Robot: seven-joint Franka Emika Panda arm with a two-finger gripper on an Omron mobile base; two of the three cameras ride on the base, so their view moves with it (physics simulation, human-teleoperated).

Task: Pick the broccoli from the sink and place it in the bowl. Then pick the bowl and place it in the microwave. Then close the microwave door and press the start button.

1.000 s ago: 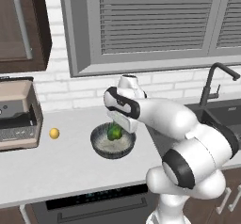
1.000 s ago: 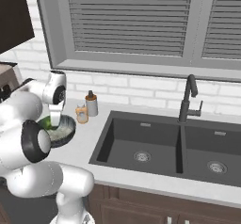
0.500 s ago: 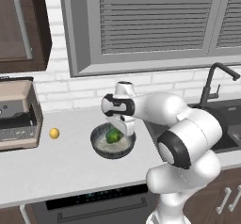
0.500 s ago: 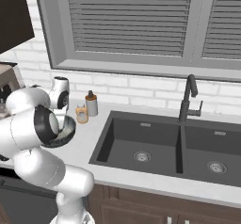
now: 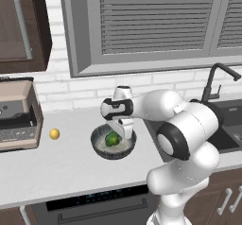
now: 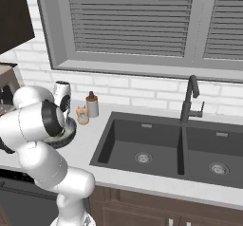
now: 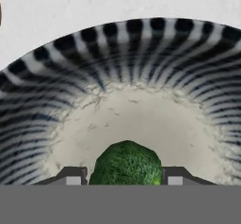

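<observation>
Hand view puts you directly above the bowl (image 7: 141, 82), looking down into its pale speckled hollow, with the broccoli (image 7: 126, 164) sitting between the two dark tips of the gripper (image 7: 123, 175). The fingers stand one on each side of the floret, close against it, so they look to be pinching it, though you cannot tell whether it already rests on the bowl's floor. If the step in hand is the release, spread the fingers fully before you lift, then rise straight up so neither tip drags the floret over the striped wall. From the left base view the broccoli (image 5: 112, 139) lies near the middle of the bowl (image 5: 101, 149), under the gripper (image 5: 121, 131), so no sideways correction seems needed.

Around the bowl the pale grey counter (image 5: 56, 167) is flat; a small yellow fruit (image 5: 55, 134) lies well to the bowl's left, a grey appliance (image 5: 16, 113) beyond it. To the bowl's right the sink (image 6: 156, 146) is set into the counter with its faucet (image 6: 189, 99), and two small bottles (image 6: 88, 108) stand just behind the bowl against the white brick wall (image 6: 142, 89), under a shuttered window (image 6: 137, 21)
</observation>
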